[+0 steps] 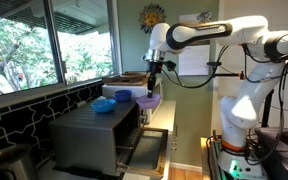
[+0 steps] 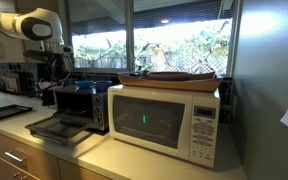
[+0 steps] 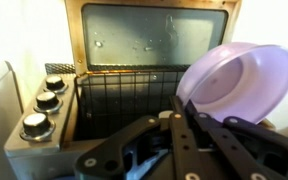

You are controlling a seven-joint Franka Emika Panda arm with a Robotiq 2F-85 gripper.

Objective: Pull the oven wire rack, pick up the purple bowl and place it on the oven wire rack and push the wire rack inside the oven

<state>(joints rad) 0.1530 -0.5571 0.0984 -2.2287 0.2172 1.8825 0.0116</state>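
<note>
Over the oven wire rack (image 3: 114, 105) | end effector (image 3: 182, 118) clamped on rim of purple bowl (image 3: 236, 85) | advice: lower level, centre on wires, then release.

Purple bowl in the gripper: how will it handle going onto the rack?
Probably light: the purple bowl hangs tilted from what looks like a rim pinch by the gripper. Rim looks undistorted, so likely stiff. Glossy wall could slip.

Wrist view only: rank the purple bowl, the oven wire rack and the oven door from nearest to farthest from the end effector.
1. purple bowl: held in the end effector, right side.
2. oven wire rack: below it, centre.
3. oven door: dropped open beyond the rack, top of view.
</note>
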